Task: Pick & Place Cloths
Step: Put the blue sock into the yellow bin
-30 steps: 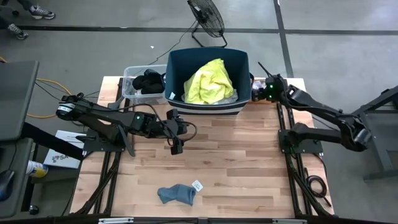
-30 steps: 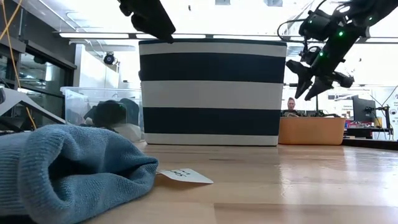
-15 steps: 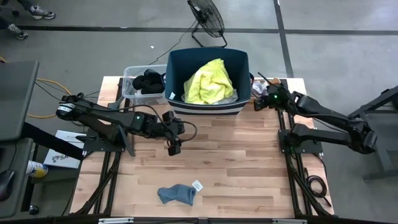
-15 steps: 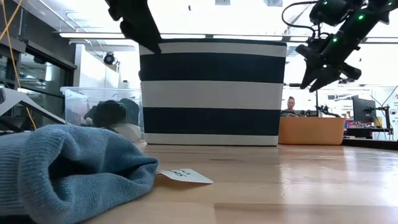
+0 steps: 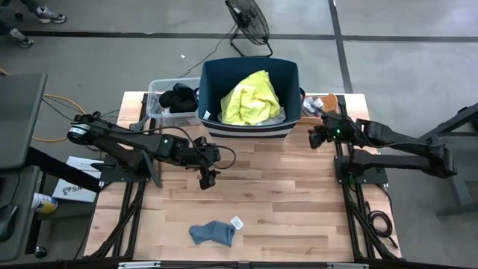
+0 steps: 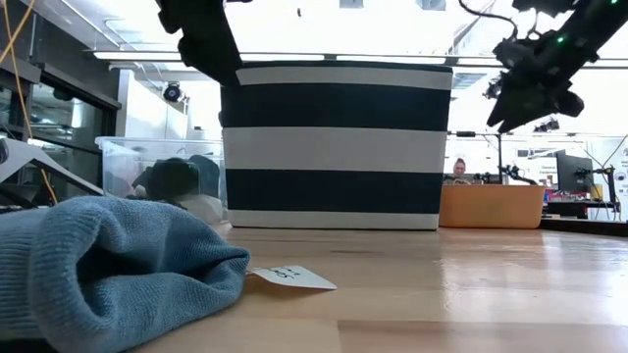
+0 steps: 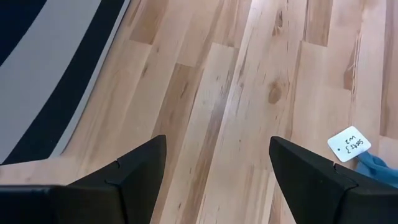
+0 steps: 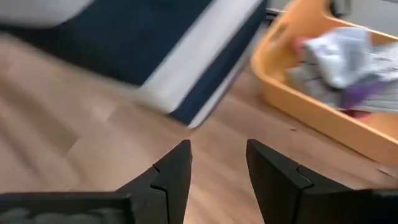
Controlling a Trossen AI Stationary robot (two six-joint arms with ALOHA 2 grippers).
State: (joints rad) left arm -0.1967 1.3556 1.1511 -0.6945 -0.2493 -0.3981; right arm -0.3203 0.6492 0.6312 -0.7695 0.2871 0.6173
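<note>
A blue sock (image 5: 213, 233) with a white tag (image 5: 237, 223) lies flat near the table's near edge; it fills the low view's left side (image 6: 98, 270). My left gripper (image 5: 208, 179) hangs open above bare wood, between the tub and the sock; its wrist view (image 7: 217, 143) shows the tag (image 7: 349, 145). My right gripper (image 5: 315, 138) is open over the table by the tub's right near corner (image 8: 217, 144). A neon yellow shirt (image 5: 250, 99) lies in the navy tub (image 5: 213, 82). Black socks (image 5: 176, 99) sit in a clear bin.
The navy and white striped tub (image 6: 334, 147) stands at the far middle of the table. The clear bin (image 5: 157, 108) is to its left and an orange tray (image 5: 317, 104) holding small items to its right. Bare wood lies between the tub and the sock. A person sits far behind (image 6: 457, 169).
My right gripper has moved from beside the orange tray toward the table's near edge and now hangs over the wood by the tub's corner. My left gripper has shifted slightly toward the near edge and the left. The sock has stayed where it was.
</note>
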